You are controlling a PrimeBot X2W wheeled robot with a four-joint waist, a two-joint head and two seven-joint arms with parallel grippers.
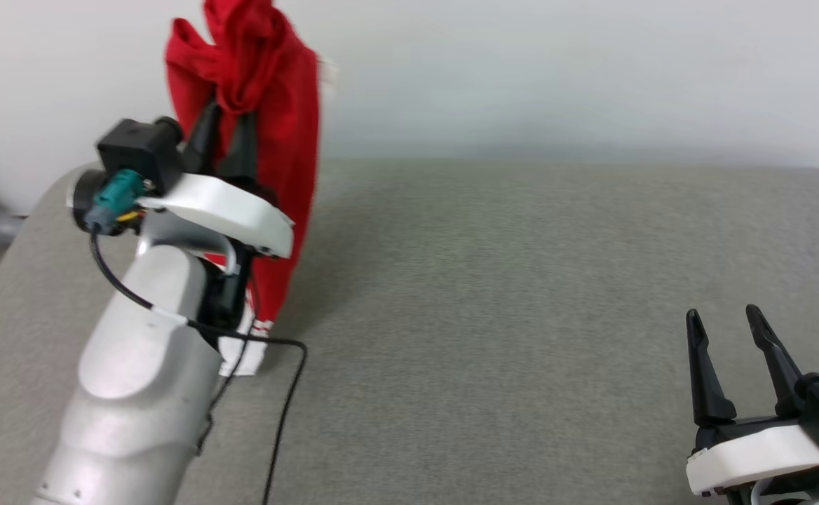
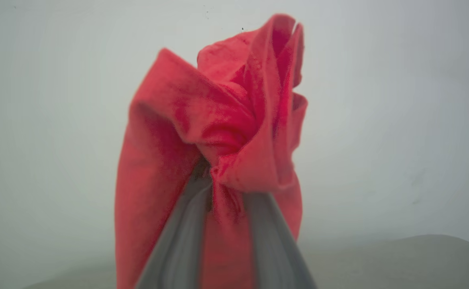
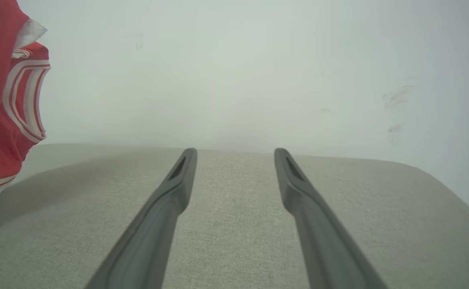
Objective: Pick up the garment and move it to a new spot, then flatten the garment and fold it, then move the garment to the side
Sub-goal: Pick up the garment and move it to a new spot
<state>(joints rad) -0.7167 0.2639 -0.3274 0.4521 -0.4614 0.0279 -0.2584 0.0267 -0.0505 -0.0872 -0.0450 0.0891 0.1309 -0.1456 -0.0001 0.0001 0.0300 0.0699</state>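
Nearest, lower left: pale silver forearm (image 1: 143,379) and thin black cable (image 1: 287,407), covering the lower part of the cloth. Lower right: right gripper (image 1: 723,312), dark fingers spread apart and empty, above grey woven cushion surface (image 1: 486,280). Farther, high at left: left gripper (image 1: 227,133) clamped on red jersey T-shirt (image 1: 280,161), bunched above the fingertips, long axis vertical, white-trimmed end lowest, near the surface. Pinched fold clear in left wrist view, red-and-white striped band (image 3: 21,100) in right wrist view. Behind: plain white wall (image 1: 592,70).

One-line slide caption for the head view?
Left gripper holds the bunched red garment up; right gripper open and empty over the grey fabric surface.
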